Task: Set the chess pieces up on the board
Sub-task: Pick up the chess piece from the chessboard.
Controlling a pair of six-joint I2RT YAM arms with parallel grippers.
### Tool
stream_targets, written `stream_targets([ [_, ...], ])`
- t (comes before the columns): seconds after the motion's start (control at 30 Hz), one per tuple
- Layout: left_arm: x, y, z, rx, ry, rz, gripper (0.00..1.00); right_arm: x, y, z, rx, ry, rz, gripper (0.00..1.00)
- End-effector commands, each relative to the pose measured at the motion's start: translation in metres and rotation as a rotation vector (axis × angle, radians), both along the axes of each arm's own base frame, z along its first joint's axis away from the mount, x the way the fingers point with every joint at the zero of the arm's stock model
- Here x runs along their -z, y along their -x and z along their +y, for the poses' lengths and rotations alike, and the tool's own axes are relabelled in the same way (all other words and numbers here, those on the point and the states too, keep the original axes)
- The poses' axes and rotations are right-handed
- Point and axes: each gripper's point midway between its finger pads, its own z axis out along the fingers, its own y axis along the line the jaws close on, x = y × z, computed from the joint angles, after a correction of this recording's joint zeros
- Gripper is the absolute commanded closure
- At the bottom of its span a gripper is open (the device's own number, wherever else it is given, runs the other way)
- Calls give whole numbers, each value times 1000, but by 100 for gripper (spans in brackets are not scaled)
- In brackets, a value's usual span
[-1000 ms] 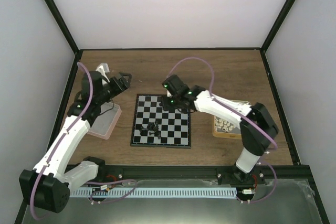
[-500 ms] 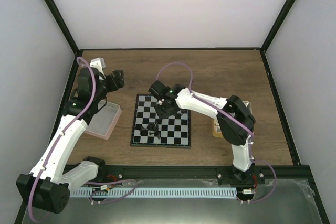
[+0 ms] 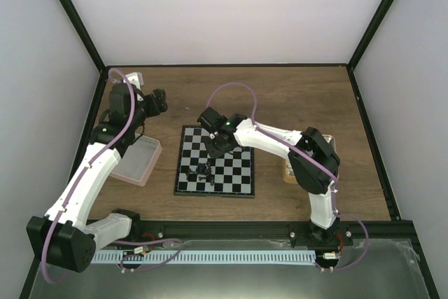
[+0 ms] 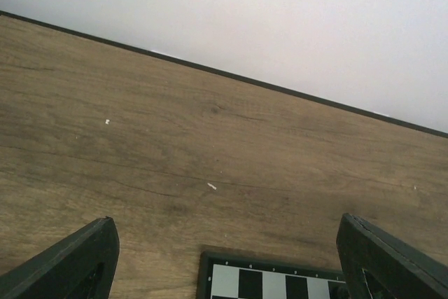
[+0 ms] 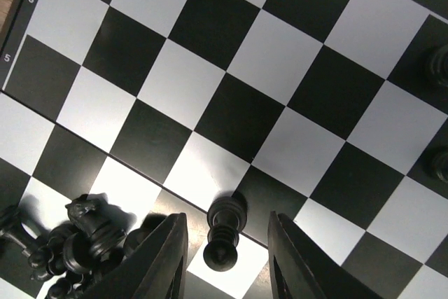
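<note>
Right gripper hangs low over the board, fingers parted around one upright black piece, touching neither side as far as I can see. Two more black pieces stand cut off at the frame's right edge. I cannot count the tangled black heap. Left gripper is spread wide above the table, near the board's edge. The board lies between one pink tray and one tan tray, mostly hidden behind the arm.

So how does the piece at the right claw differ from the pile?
The piece stands alone, apparently upright, between the fingers of the open right claw. The pile is a jumble of tipped pieces outside the claw. Both are black, on the board.
</note>
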Motion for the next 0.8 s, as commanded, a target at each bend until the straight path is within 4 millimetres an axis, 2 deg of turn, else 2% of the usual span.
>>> stream_targets([
  [0.0,-21,-9,1,-9,9,-55,13,-7,-7,9,3,-37,-41,66],
  [0.47,-16,-9,5,-26,-16,-51,13,17,-4,1,10,7,-18,69],
  [0.57,-14,-8,6,-26,-27,-50,13,19,-4,3,7,5,-17,76],
  [0.67,-12,-5,8,-32,-35,-52,13,18,-8,1,20,17,-39,87],
  [0.77,-12,-2,9,-31,-35,-56,13,11,-12,2,32,8,-62,89],
])
